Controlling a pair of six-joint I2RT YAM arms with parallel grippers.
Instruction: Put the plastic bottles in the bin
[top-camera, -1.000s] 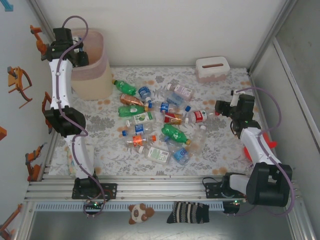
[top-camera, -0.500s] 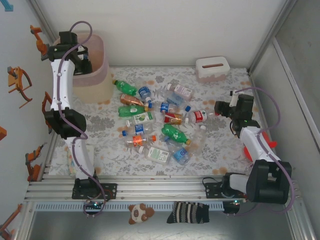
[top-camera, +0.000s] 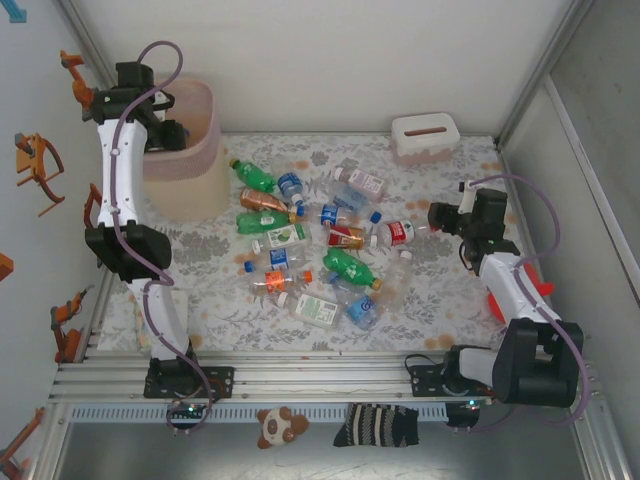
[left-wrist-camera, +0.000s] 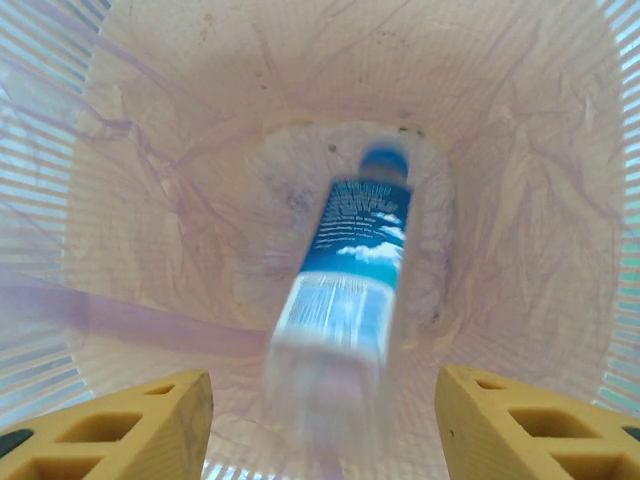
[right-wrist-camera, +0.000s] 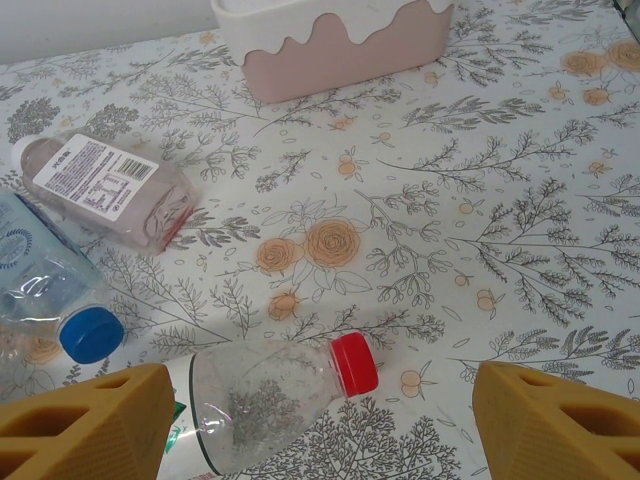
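Though blurred, bottle (left-wrist-camera: 350, 280) seemingly loose below left pincer (left-wrist-camera: 325, 405)

A table (top-camera: 450, 290) holds everything. The bin (top-camera: 196, 182) stands at its far left corner, with the left gripper (top-camera: 167, 135) over the opening and one bottle (left-wrist-camera: 350, 270) inside the bin, below that gripper. The other plastic bottles (top-camera: 287, 236) lie scattered across the middle of the table. A lidded box (top-camera: 425, 138) sits at the far right. The right gripper (top-camera: 440, 217) hangs to the right of the pile, just beside the nearest bottle (top-camera: 398, 233).
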